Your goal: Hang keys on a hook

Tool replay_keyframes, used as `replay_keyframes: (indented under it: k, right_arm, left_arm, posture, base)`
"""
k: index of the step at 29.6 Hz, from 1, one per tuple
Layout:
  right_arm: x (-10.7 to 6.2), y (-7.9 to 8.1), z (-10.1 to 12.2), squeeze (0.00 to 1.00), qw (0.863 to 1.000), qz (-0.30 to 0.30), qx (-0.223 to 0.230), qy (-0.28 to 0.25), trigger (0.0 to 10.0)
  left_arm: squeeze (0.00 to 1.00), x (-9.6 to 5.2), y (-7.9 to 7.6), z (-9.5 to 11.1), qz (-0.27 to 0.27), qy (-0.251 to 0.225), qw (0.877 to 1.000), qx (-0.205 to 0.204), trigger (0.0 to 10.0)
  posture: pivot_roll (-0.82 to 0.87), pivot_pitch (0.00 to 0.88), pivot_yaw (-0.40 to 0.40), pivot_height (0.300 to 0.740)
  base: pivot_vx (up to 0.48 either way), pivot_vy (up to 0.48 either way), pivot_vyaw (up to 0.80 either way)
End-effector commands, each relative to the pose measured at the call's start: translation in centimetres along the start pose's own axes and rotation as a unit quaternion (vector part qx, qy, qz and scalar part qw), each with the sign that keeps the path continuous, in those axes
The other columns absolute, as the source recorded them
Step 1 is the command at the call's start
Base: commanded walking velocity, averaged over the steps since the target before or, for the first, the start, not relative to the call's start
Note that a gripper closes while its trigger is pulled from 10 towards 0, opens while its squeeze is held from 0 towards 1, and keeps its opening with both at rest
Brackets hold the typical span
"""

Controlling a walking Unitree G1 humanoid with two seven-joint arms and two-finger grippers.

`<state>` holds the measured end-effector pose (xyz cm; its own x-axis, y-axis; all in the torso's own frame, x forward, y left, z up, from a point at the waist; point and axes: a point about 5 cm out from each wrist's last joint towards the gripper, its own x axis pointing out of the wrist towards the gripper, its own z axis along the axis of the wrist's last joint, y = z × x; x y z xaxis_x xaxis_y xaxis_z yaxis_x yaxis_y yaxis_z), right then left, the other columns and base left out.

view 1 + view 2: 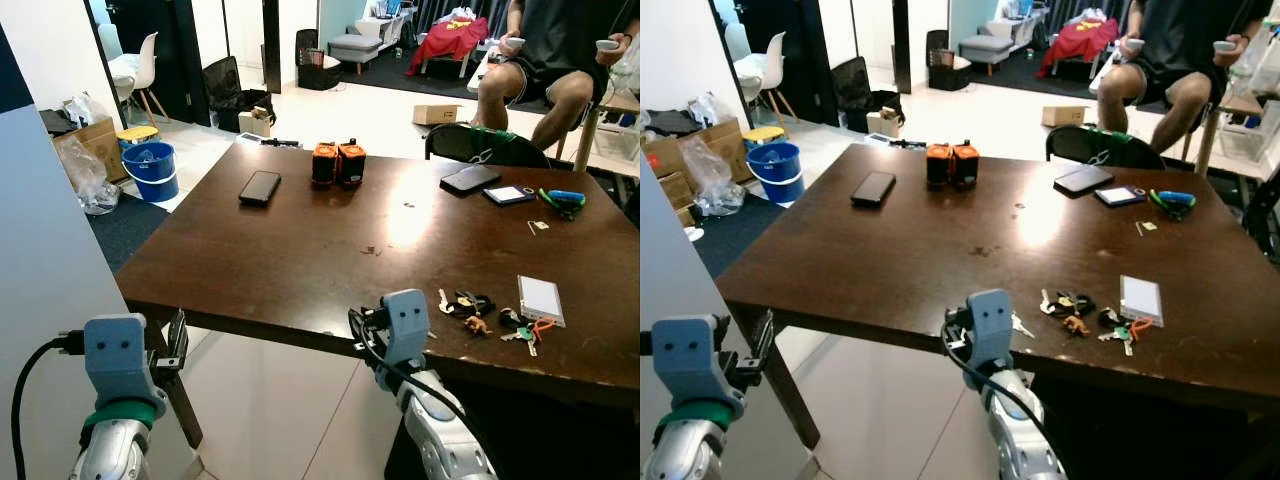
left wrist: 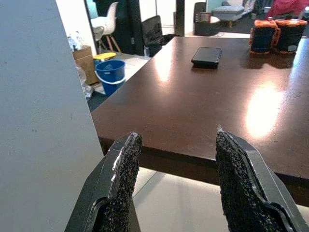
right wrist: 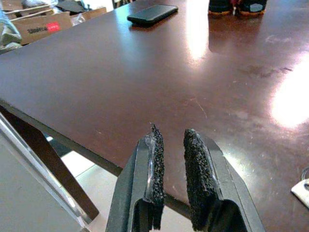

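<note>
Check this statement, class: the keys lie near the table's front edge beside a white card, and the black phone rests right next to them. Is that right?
Not quite. The keys do lie near the front edge of the table beside the white card, but the black phone rests far from them, across the table on the robot's left. The left eye view shows this.
</note>
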<state>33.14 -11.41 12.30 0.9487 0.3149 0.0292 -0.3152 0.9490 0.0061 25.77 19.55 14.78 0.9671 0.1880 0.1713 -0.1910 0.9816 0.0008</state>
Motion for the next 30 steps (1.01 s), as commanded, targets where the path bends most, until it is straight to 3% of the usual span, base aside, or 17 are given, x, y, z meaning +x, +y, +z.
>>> replay_keyframes:
  k: [1, 30]
  right_arm:
    - [-0.17, -0.03, -0.38, 0.00, 1.000, 0.000, 0.004, 0.008, 10.0]
    - [-0.18, -0.03, -0.42, 0.00, 1.000, -0.003, 0.008, 0.009, 10.0]
  left_arm:
    - [0.00, -0.11, 0.03, -0.09, 0.001, 0.002, 1.000, 0.003, 10.0]
    - [0.00, -0.09, 0.44, -0.05, 0.004, 0.005, 1.000, 0.010, 10.0]
  posture:
    - [-0.13, 0.000, 0.089, 0.740]
    - [-0.13, 0.004, 0.091, 0.740]
  base:
    - [0.000, -0.469, 0.00]
    - [0.000, -0.479, 0.00]
